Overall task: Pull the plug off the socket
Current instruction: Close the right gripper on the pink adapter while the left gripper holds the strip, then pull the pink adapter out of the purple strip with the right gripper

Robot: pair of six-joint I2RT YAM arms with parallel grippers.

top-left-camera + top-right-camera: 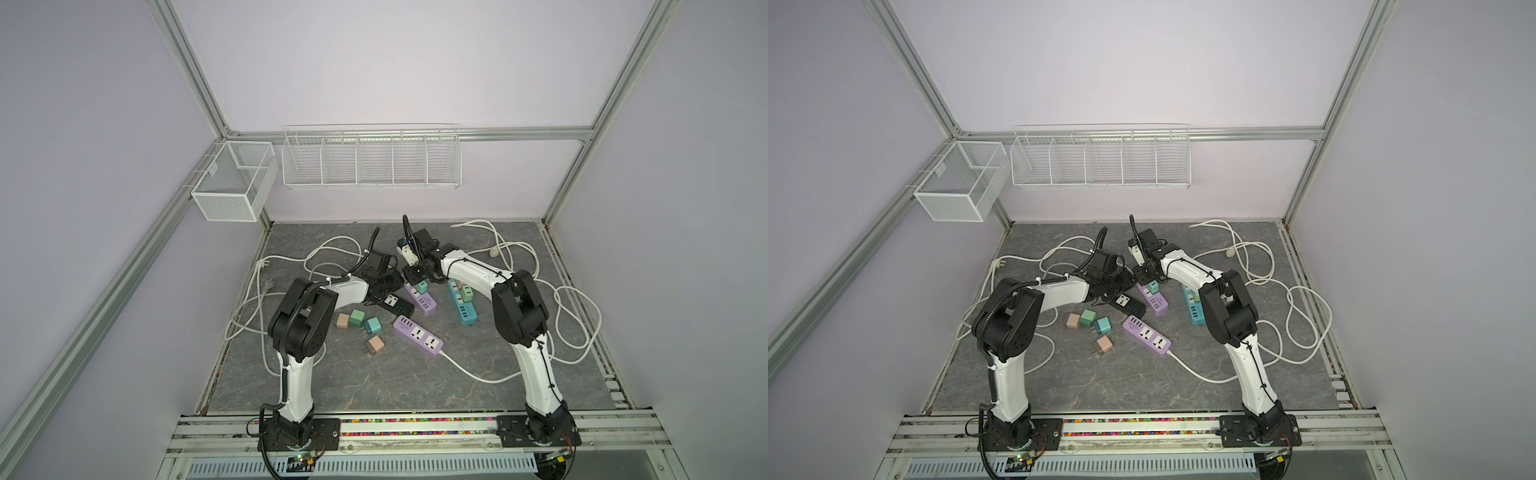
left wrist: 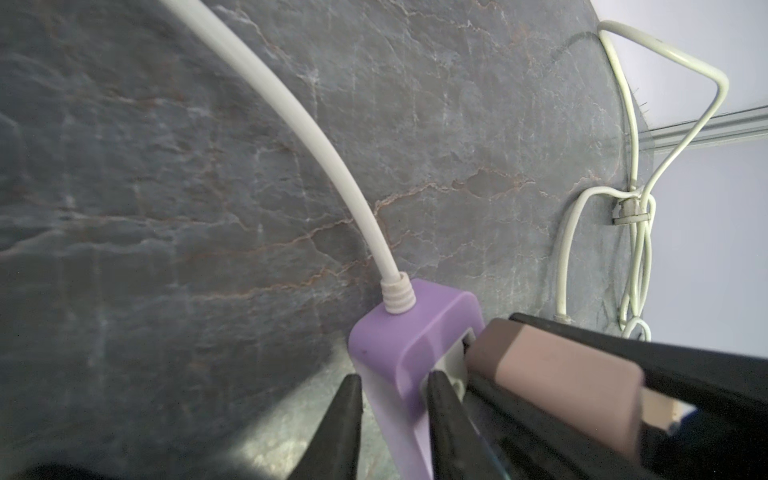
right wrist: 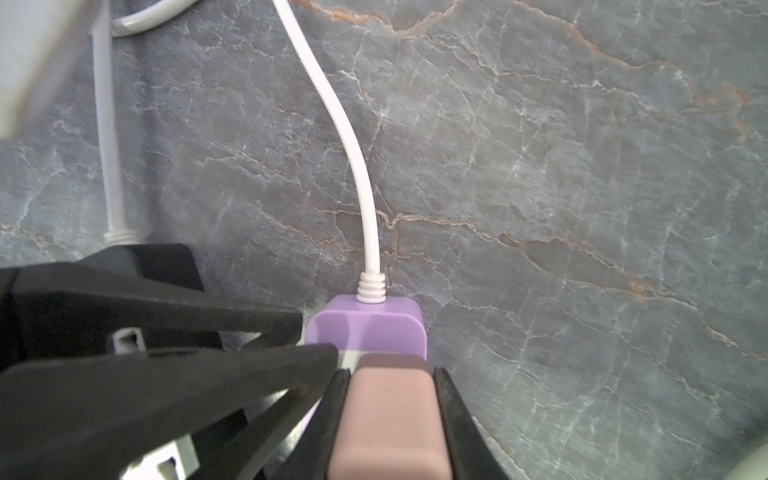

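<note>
The socket is a purple power strip (image 2: pixel 399 332) lying on the grey stone-pattern table, with a white cord leaving its end. A pink plug (image 3: pixel 390 415) sits in its end outlet. My right gripper (image 3: pixel 390 376) is shut on the plug, one black finger against each side. My left gripper (image 2: pixel 395 415) is shut on the purple strip's end, just beside the plug. In both top views the two grippers meet over the strip (image 1: pixel 419 297) at mid-table: the left gripper (image 1: pixel 392 283) and the right gripper (image 1: pixel 415 275). They hide the plug there.
Near the grippers lie a black strip (image 1: pixel 395 304), a second purple strip (image 1: pixel 417 336) and a teal strip (image 1: pixel 461 301) with adapters plugged in. Several loose adapters (image 1: pixel 357 318) lie front left. White cables (image 1: pixel 573 316) loop around both sides. Wire baskets (image 1: pixel 372 158) hang on the back wall.
</note>
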